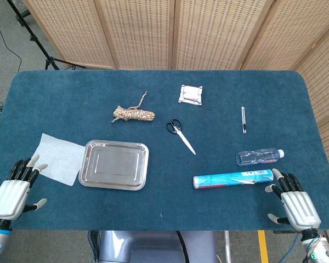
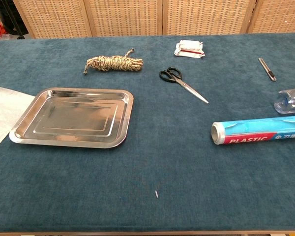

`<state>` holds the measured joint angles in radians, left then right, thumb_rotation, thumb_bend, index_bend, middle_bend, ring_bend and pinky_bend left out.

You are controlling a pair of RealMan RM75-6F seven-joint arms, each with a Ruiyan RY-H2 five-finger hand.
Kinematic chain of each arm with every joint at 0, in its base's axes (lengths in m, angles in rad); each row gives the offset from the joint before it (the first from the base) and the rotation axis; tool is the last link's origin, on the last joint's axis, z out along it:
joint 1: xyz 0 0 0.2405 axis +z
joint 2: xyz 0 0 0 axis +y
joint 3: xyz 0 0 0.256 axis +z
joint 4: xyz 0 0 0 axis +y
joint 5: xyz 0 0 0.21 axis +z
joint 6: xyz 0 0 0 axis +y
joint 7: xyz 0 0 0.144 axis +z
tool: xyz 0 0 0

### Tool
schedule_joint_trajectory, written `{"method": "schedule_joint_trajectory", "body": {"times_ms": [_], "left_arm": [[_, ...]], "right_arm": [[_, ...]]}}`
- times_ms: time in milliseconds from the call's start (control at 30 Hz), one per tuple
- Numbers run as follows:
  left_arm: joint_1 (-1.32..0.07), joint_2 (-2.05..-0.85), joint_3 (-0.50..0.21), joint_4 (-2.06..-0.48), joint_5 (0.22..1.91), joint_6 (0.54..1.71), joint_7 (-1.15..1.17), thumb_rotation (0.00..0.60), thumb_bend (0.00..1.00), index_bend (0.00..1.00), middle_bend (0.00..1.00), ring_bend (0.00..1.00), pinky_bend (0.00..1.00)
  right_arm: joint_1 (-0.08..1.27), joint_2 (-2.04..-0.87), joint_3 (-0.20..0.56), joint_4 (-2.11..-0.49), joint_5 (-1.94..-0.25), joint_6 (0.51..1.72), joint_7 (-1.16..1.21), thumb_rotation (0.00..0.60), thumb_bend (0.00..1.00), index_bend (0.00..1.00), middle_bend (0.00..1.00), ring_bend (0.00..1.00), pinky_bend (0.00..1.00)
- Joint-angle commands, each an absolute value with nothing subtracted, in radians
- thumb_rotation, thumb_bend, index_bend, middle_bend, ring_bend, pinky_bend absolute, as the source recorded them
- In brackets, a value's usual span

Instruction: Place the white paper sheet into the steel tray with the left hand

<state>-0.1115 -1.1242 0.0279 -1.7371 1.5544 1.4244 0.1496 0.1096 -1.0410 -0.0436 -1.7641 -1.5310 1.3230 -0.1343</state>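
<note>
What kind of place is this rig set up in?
Probably a lab or staged data-collection room, not a home: a table covered in blue cloth, woven folding screens as a backdrop, and a black tripod with a cable on the grey floor.

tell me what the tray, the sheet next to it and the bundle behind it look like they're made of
The tray looks like polished steel: bright, mirror-like, with reflections on its flat base. The sheet looks like thin white paper or tissue, matte and slightly see-through at its edge in the chest view. The bundle looks like twisted fibre rope, tan flecked with dark strands, and rough; which fibre cannot be told.
</note>
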Motion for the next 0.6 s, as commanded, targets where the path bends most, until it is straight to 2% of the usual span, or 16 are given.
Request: {"method": "schedule_joint_trajectory", "body": {"times_ms": [33, 600], "left_arm": [[-0.111, -1.123, 0.029, -1.739, 1.556, 1.425, 0.150, 0.600, 0.00, 0.18, 0.00, 0.00, 0.00], [-0.129, -1.114, 0.035, -1.736, 1.535, 1.372, 0.129, 0.600, 0.00, 0.18, 0.00, 0.00, 0.00]], "right_arm": [[0.109, -1.040, -0.046, -1.765, -1.534, 1.323, -0.132, 0.600, 0.00, 0.33, 0.01, 0.00, 0.00], [0.115, -1.046, -0.040, -1.764, -1.513, 1.309, -0.144, 0.600, 0.00, 0.33, 0.01, 0.00, 0.00]]}}
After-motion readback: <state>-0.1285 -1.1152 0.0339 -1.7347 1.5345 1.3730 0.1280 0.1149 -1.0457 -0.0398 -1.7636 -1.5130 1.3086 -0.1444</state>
